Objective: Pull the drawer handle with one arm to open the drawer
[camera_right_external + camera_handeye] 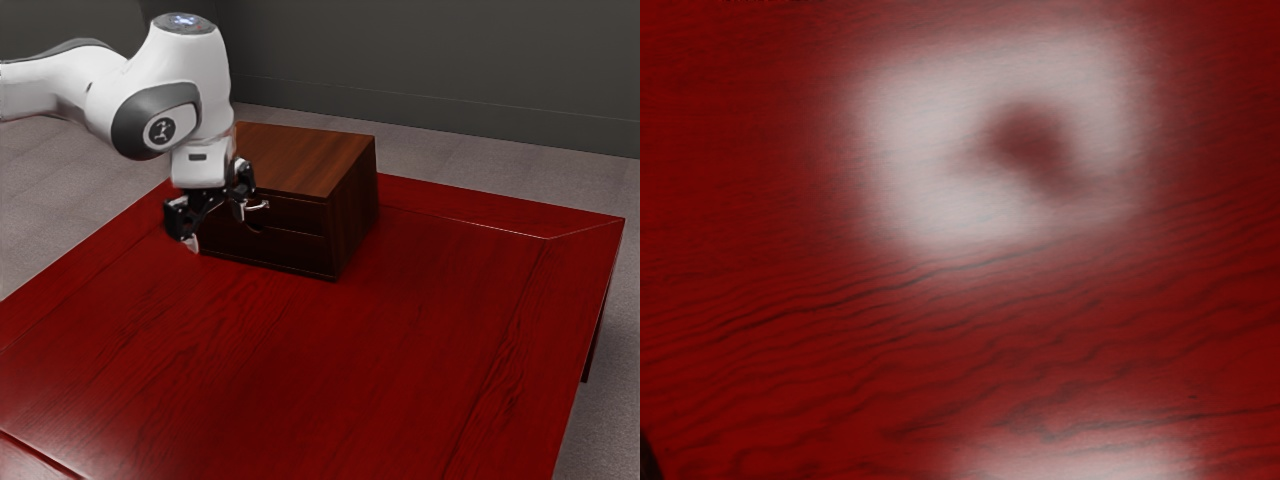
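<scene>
Beside the drawer handle hovers the gripper.

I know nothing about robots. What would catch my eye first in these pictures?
A wide, glossy red table catches the eye first. Toward its far side stands a dark wooden drawer box. A bulky white arm comes in from the exterior view's left, its black hand at the box's front, close by a small metal handle.
</scene>
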`<state>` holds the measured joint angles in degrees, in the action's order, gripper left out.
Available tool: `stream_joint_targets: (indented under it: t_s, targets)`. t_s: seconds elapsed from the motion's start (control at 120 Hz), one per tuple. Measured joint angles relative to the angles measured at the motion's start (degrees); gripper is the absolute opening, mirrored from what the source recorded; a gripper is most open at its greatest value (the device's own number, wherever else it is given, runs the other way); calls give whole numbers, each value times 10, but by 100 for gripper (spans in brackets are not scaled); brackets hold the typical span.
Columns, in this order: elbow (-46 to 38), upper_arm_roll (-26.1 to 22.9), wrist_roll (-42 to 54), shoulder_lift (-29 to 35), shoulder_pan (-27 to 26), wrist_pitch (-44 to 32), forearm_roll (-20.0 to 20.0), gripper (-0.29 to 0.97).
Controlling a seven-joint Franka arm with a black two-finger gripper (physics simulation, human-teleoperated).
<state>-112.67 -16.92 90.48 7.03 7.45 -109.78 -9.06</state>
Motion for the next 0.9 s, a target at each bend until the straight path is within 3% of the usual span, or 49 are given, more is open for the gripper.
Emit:
stream_joint_targets:
  t_s: [0.583, 0.9]
  targets:
    - [3, -1, 64, -53, 32, -216, -31, 68]
    - [-39, 0, 70, -88, 64, -355, -47, 68]
